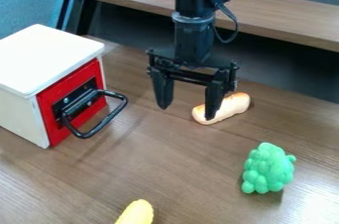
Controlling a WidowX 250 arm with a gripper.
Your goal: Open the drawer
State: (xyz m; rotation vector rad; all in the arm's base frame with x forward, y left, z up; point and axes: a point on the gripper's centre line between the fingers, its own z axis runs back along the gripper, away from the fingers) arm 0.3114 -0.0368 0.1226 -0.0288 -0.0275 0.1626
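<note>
My gripper point(186, 113) hangs over the table right of the drawer box, fingers spread apart with nothing held between them. The white box point(47, 59) stands at the left, and its red drawer front point(53, 114) faces right toward the gripper, flush with the box. A black loop handle point(104, 122) sticks out from that front. The handle and the gripper are apart, with a stretch of table between them.
A bread roll point(228, 108) lies by the gripper's finger on the right of the view, partly behind it. Green toy grapes point(268, 168) sit at the right, and a yellow object point(137, 213) is at the bottom edge. Behind runs a raised wooden ledge point(278, 15).
</note>
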